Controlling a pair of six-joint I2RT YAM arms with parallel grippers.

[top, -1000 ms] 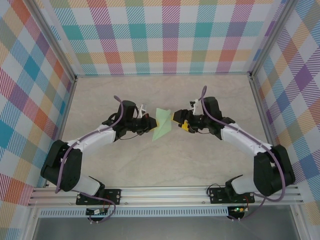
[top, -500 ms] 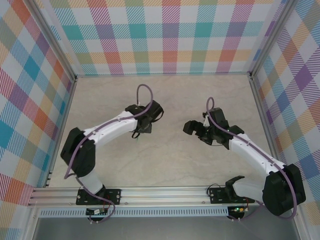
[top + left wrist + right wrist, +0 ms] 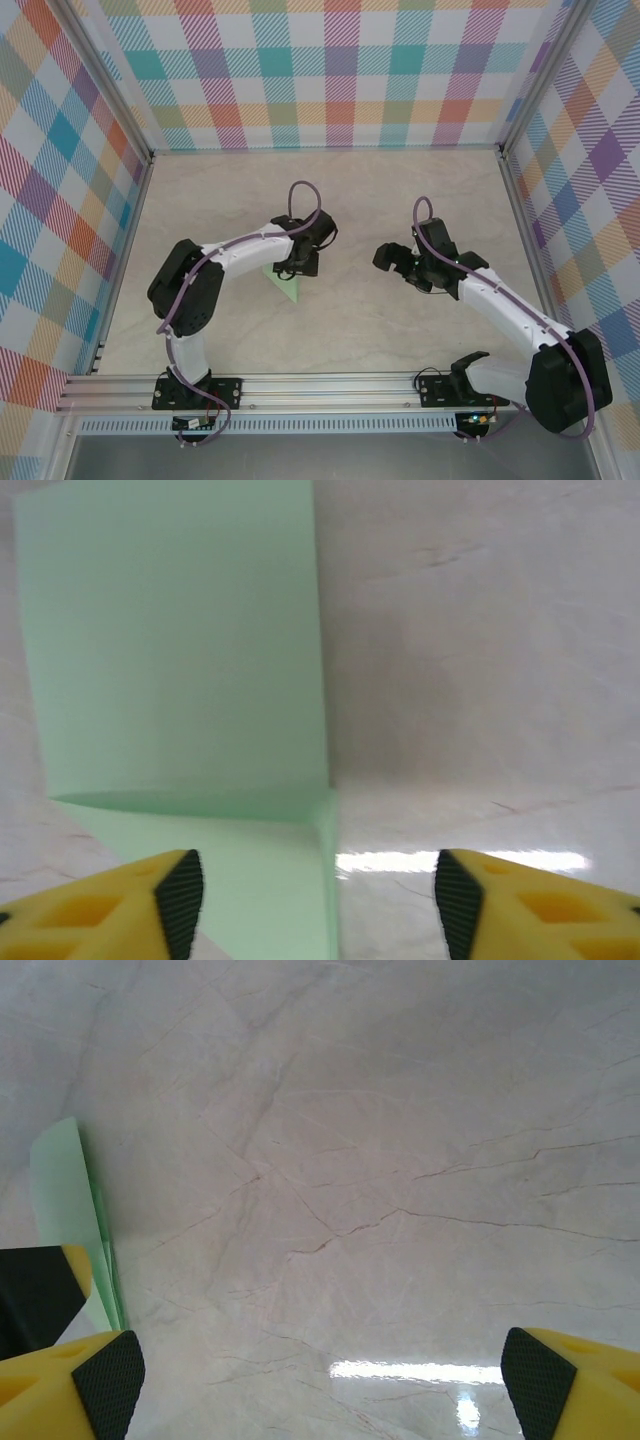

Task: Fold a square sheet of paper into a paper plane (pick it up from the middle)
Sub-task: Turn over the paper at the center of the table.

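Note:
The paper plane (image 3: 286, 286), a folded pale mint-green piece, lies flat on the table just below my left gripper (image 3: 299, 264). In the left wrist view the paper plane (image 3: 180, 670) spreads over the left half, and its straight folded edge runs down between the fingers of my left gripper (image 3: 315, 890), which stands open close above it. Neither pad presses on the paper. My right gripper (image 3: 389, 258) hovers open to the right, apart from the paper. From the right wrist a strip of the paper plane (image 3: 62, 1185) shows at the far left, with bare table inside the right gripper (image 3: 320, 1370).
The marble-look tabletop (image 3: 330, 330) is walled by plaid panels (image 3: 330, 70) at the back and sides. An aluminium rail (image 3: 330, 385) with both arm bases runs along the near edge. Purple cables loop above each wrist.
A second ago both grippers held the paper up between them. The right one let go and drew back; the left carried it down, laid it on the table and opened.

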